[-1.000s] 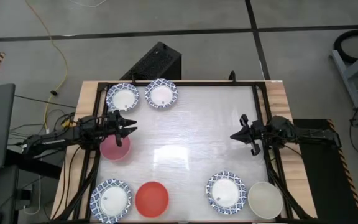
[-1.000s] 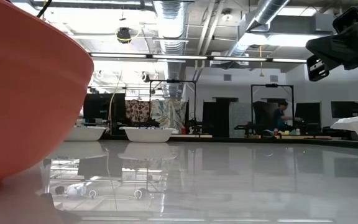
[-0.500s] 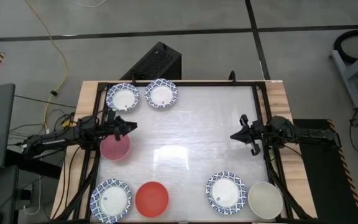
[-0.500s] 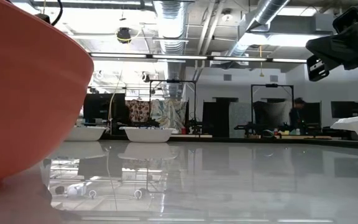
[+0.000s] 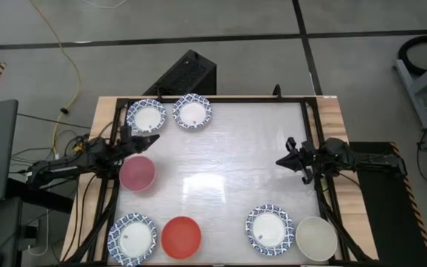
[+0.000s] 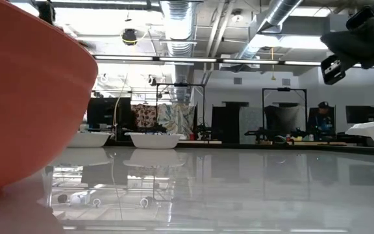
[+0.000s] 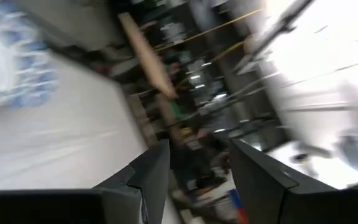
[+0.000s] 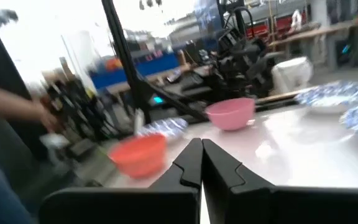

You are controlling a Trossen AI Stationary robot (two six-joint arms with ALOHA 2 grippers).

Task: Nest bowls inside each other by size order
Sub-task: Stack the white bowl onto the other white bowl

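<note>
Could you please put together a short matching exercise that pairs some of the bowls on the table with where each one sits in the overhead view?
Things:
1. pink bowl
2. red bowl
3. cream-white bowl
4. two patterned bowls side by side

Places:
A. near right corner of the table
B. far left corner of the table
C. left edge, just beside the left end effector
D. near edge, left of centre

Pairs: 1-C, 2-D, 3-A, 4-B
</note>
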